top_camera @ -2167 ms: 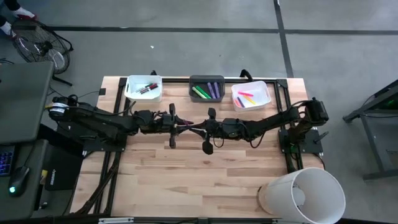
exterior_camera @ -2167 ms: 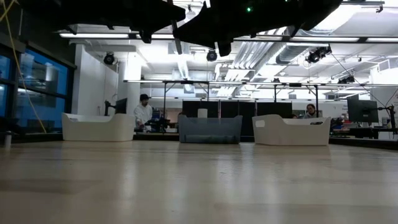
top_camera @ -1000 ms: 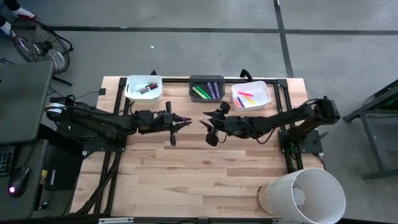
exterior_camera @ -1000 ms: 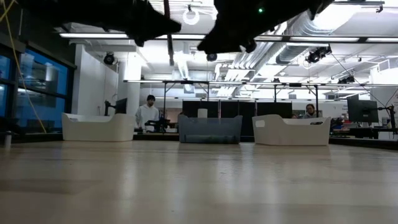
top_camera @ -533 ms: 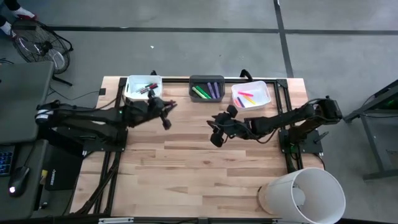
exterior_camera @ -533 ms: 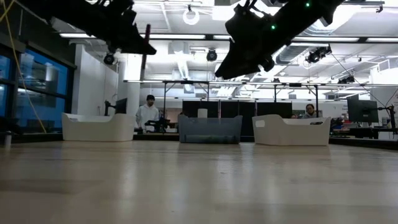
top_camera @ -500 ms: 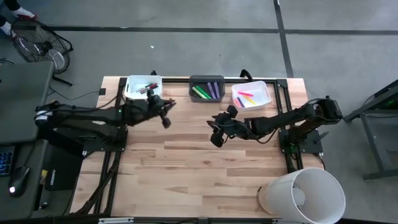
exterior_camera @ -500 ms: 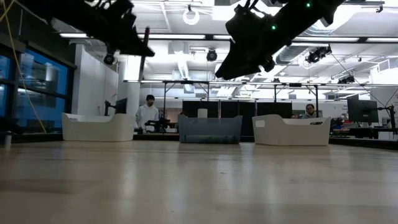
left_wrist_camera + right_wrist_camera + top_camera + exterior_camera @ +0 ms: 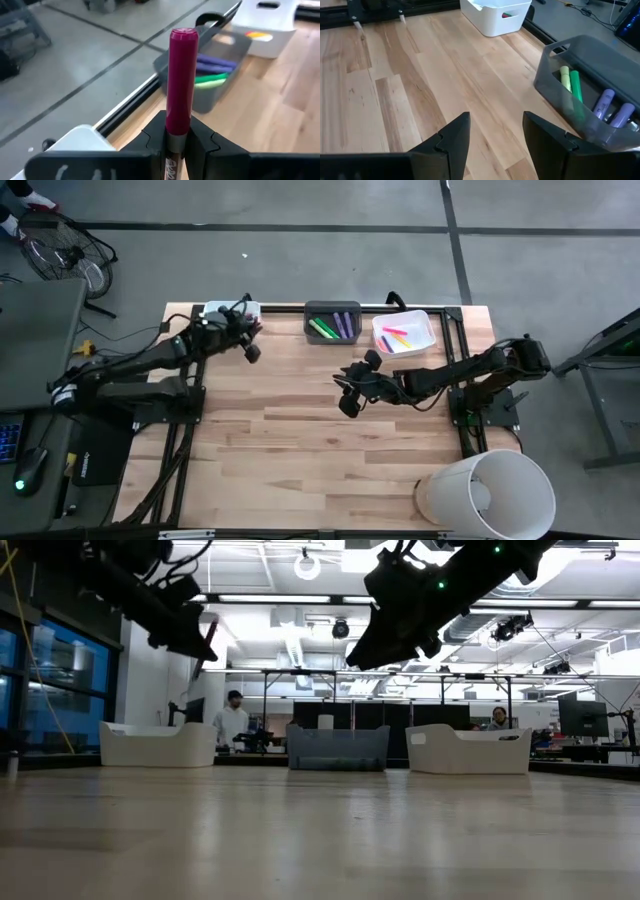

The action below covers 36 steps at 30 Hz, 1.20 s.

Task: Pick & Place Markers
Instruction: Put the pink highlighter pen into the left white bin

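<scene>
**Magenta marker carried to the left bin**

Magenta in colour, the marker [image 9: 180, 82] stands clamped between the fingers of the left gripper [image 9: 247, 340], capped end projecting forward and the printed lower barrel sunk between the pads. The cap is smooth, round-topped and glossy; the barrel below it turns dark with pale lettering.

Change since half a second ago: the left arm has swung away from the table centre and toward the far left corner. Its gripper now sits at the near edge of the white bin [image 9: 214, 311], with the arm partly covering that bin in the high view. The low view shows the same gripper [image 9: 196, 642] raised well above the tabletop with the marker tilted. Judged from this, the transport step is nearly complete and release over the white bin is the likely next step.

Ahead of the left gripper and further right lies the grey bin [image 9: 226, 55], holding purple and green markers [image 9: 216, 70]. Beyond it stands the right white bin [image 9: 405, 332] with pink and yellow markers [image 9: 396, 336].

The right gripper [image 9: 347, 388] waits over bare wood [image 9: 395, 80] near the table centre, fingers apart and holding nothing. The grey bin [image 9: 594, 95] lies just ahead of it. No loose markers show on the tabletop.
</scene>
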Each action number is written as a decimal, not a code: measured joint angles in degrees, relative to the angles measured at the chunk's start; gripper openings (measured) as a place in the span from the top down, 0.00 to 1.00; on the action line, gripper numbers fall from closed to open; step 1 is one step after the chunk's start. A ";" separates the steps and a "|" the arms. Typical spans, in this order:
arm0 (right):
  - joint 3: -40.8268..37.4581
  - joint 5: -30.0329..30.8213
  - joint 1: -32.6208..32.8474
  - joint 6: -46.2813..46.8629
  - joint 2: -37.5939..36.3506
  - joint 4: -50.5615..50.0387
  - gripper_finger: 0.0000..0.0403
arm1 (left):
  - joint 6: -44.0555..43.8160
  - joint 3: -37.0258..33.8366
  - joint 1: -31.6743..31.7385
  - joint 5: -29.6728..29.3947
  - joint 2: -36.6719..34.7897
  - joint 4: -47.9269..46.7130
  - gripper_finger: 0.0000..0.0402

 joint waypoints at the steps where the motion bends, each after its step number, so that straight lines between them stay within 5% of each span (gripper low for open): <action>1: 0.00 -0.02 0.00 0.00 0.00 0.00 0.58 | 0.18 0.00 1.61 1.38 0.00 -0.57 0.91; 17: 0.00 -0.16 0.11 0.00 0.02 0.02 0.58 | 1.43 0.00 25.29 15.24 0.45 -0.93 0.91; 36: 0.00 -0.09 0.11 2.79 0.02 0.12 0.58 | 8.01 0.00 30.12 15.09 9.35 -1.95 0.91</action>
